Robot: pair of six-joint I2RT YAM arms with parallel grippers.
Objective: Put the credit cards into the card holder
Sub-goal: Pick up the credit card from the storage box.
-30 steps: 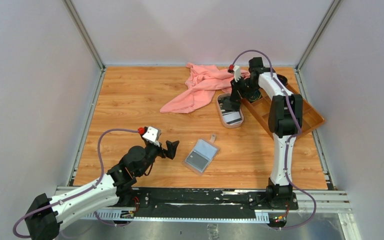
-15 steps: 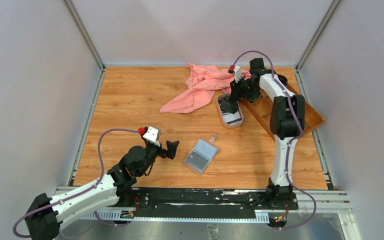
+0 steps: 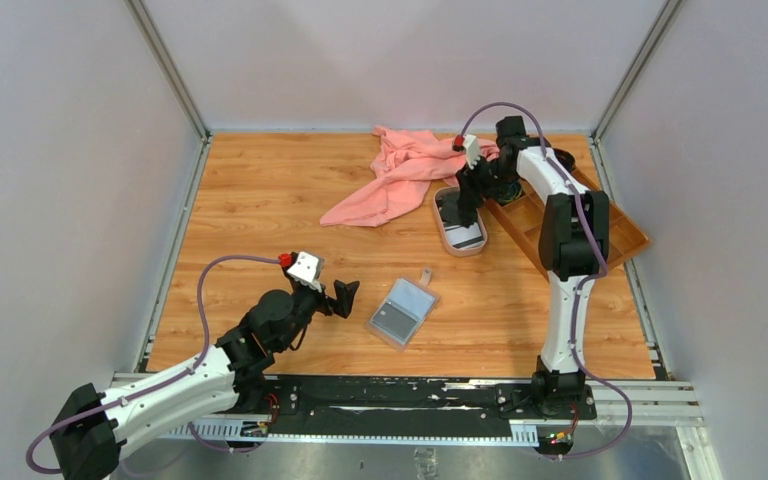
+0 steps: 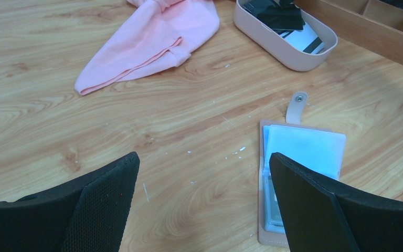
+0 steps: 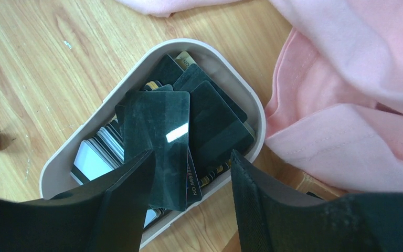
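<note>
**A:** Where's your right gripper (image 5: 192, 157)?

**B:** Over the far oval tray (image 5: 252, 113), fingers parted astride the credit cards (image 5: 157, 131), pinching none. I'd say it's lined up for the top one.

**A:** And the left gripper (image 4: 203, 157)?

**B:** Spread wide, empty, just left of the card holder (image 4: 304, 152), which lies open near centre, ready for loading.

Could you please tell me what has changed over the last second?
The right gripper has opened its jaws just above the credit cards in the oval tray, shifting very slightly; a glossy card lies on top beneath them, apparently not clamped. The left gripper, open beside the card holder, and the pink cloth stayed put.
</note>
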